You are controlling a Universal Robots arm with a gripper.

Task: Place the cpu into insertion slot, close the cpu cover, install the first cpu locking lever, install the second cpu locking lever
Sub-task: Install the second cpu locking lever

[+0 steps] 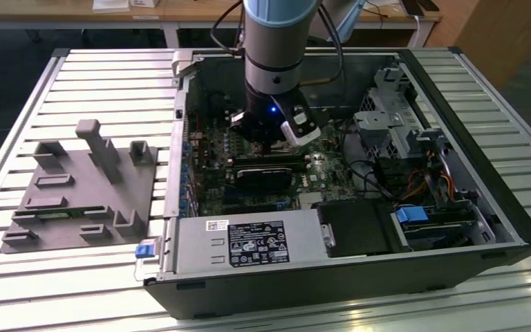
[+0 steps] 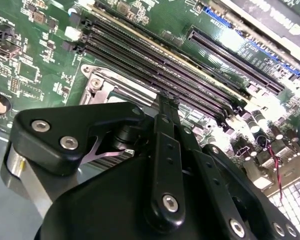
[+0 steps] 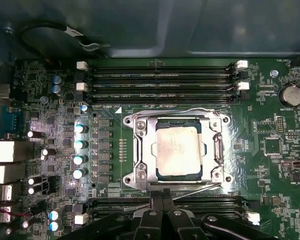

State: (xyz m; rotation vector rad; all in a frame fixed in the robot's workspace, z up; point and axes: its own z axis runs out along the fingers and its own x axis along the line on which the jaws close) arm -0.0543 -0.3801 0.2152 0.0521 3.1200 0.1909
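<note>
In the first wrist view the cpu (image 3: 179, 150), a silver-grey square, lies flat in the insertion slot (image 3: 127, 180). The cpu cover (image 3: 142, 150) is down around it, with the chip showing through its window. One thin wire lever (image 3: 165, 112) runs along one side of the slot and a second lever (image 3: 200, 191) along the opposite side. That second lever's end reaches my gripper (image 3: 163, 199), which is shut; whether they touch I cannot tell. In the second wrist view the gripper (image 2: 166, 100) hangs just beside the slot's corner (image 2: 97, 80). In the exterior view the gripper (image 1: 267, 144) is low inside the open computer case.
Long black memory slots (image 3: 160, 80) flank the socket, with capacitors (image 3: 80, 145) and a coin cell (image 3: 291, 94) nearby. In the case are a black card (image 1: 261, 176), a power supply (image 1: 247, 242) and a drive cage (image 1: 395, 117). A grey fixture (image 1: 81, 187) sits on the slatted table at the exterior view's left.
</note>
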